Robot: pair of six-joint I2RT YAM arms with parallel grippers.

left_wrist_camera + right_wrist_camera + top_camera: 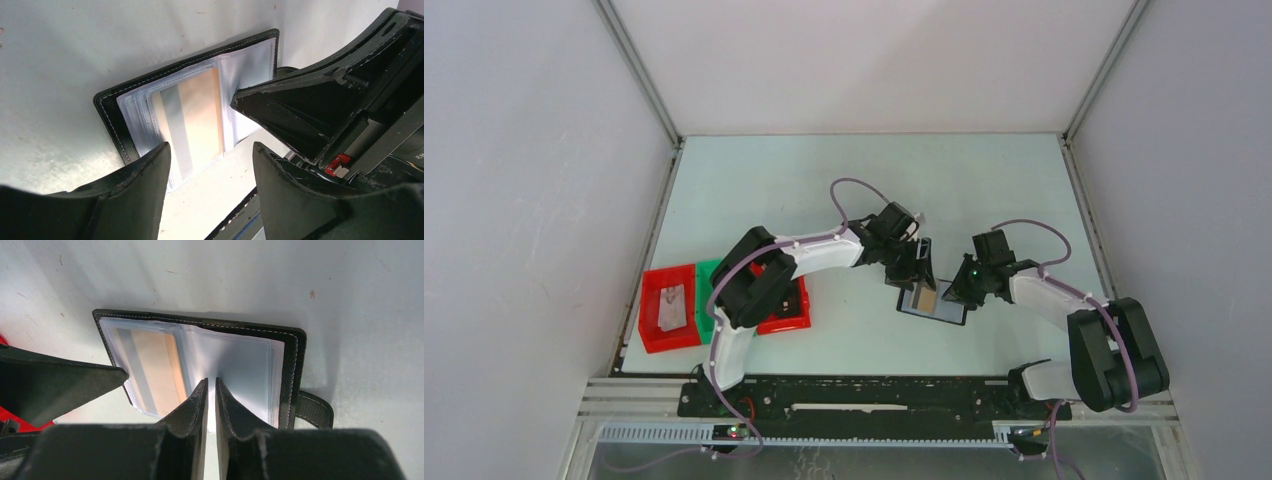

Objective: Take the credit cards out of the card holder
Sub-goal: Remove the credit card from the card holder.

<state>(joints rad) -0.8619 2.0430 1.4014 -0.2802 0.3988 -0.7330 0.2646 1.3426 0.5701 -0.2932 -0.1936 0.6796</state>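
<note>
The black card holder (950,313) lies open on the table. Its clear sleeves show in the left wrist view (112,117) and the right wrist view (292,365). A tan card with a grey stripe (200,112) sits inside the left sleeve, and it also shows in the right wrist view (152,367). No other cards can be made out. My left gripper (210,150) is open and empty, just above the near edge of the tan card's sleeve. My right gripper (210,382) is shut, with its tips on the clear sleeves at the holder's middle fold.
A red tray (652,335) holding a pale object and a green tray (709,272) stand at the left edge. Another red tray (794,318) lies partly under the left arm. The holder's closing strap (316,410) sticks out on its right side. White walls enclose the table.
</note>
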